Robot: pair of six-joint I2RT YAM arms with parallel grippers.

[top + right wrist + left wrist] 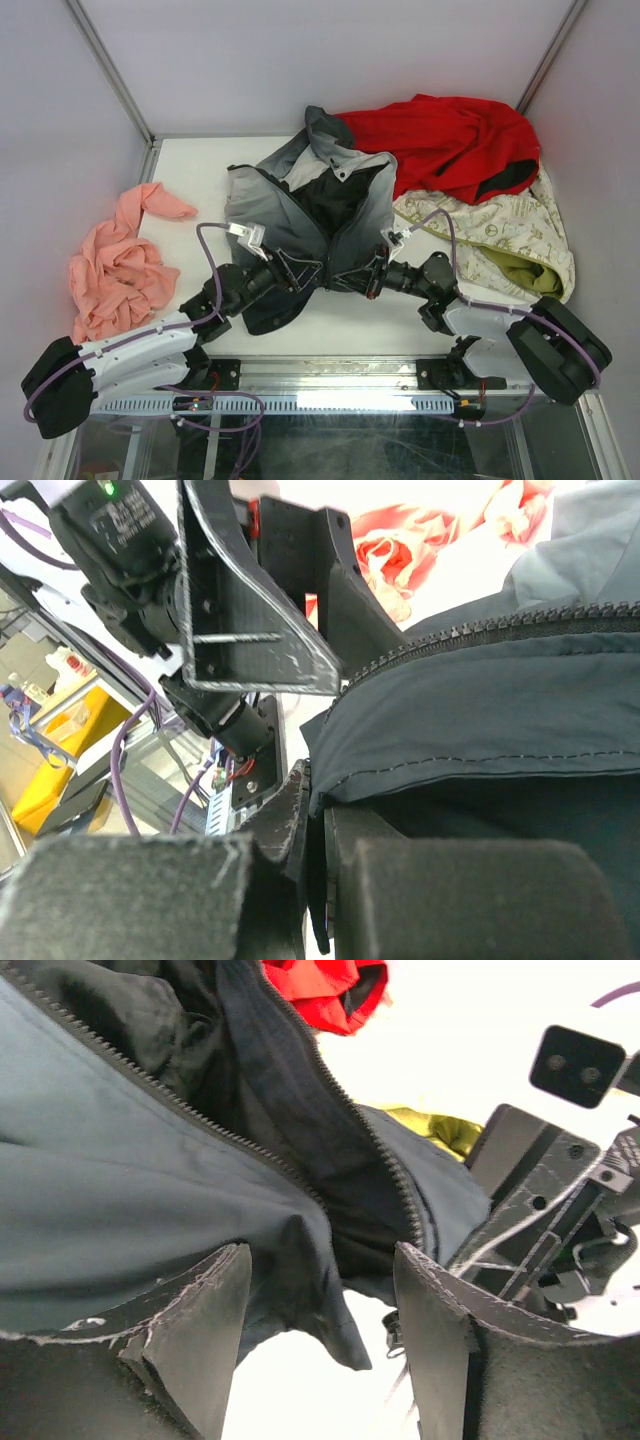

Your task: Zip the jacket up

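The two-tone grey jacket (300,205) lies open in the middle of the table, black lining showing. My left gripper (300,275) is at its bottom hem; in the left wrist view it (320,1255) stands open, and a corner of the jacket (120,1160) hangs loose between the fingers, not pinched. The zipper teeth (385,1160) run up both front edges, unjoined, and a small metal pull (392,1332) hangs by the right finger. My right gripper (365,282) (322,800) is shut on the jacket's other hem edge (480,720), below its zipper row (500,620).
A red garment (450,140) lies at the back right, partly over a cream patterned cloth (500,230) with an olive piece (520,270). A pink cloth (115,260) is bunched at the left. Enclosure walls stand on three sides; the metal rail (330,395) runs along the near edge.
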